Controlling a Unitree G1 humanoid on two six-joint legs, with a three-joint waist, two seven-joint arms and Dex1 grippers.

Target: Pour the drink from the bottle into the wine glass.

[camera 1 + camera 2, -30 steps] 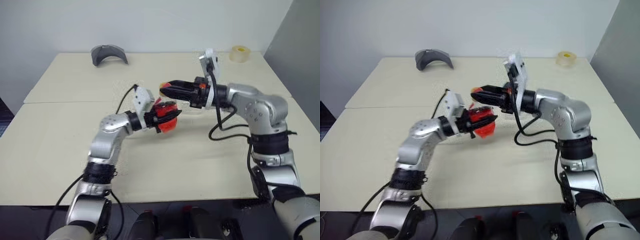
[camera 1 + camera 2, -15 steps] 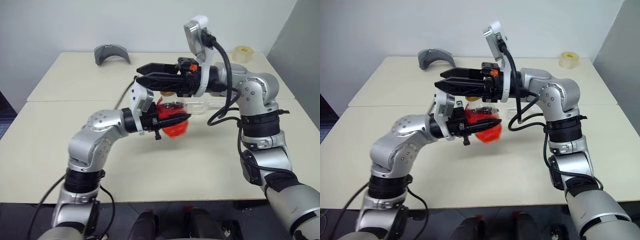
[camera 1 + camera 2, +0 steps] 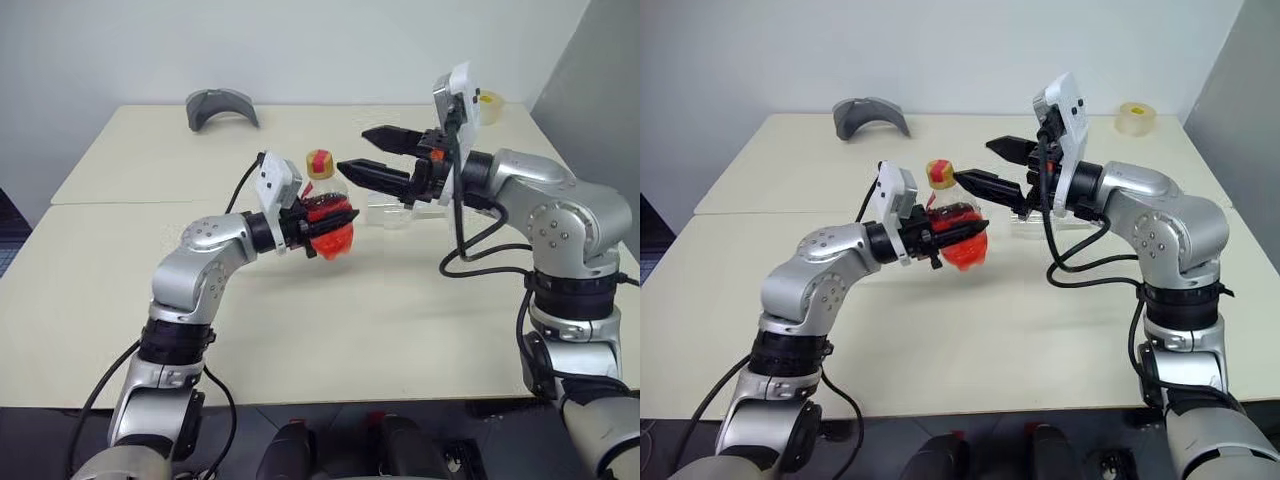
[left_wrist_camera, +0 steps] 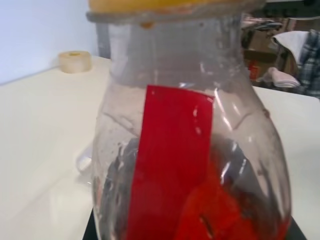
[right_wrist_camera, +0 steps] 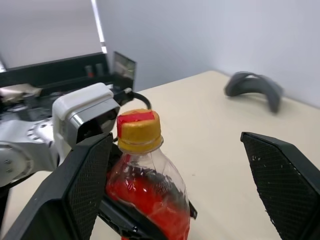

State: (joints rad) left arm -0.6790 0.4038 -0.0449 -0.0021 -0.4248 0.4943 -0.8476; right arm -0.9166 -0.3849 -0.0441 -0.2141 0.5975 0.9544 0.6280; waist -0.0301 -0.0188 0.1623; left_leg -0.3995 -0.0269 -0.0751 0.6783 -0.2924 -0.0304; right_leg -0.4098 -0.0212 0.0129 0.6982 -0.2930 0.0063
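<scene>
- Holding the small clear plastic bottle (image 3: 326,205) upright above the pale beige table (image 3: 120,250), the left gripper (image 3: 962,230) is clamped on its lower body.
- Bright red translucent liquid (image 5: 160,205) fills the lower part of the bottle; the yellow screw cap (image 5: 138,130) is on.
- Right gripper (image 3: 372,155) points toward the cap, its two black fingers (image 5: 285,185) spread wide apart, touching nothing.
- Clear stemmed wine glass (image 3: 392,212) lies on its side on the table behind the right gripper.
</scene>
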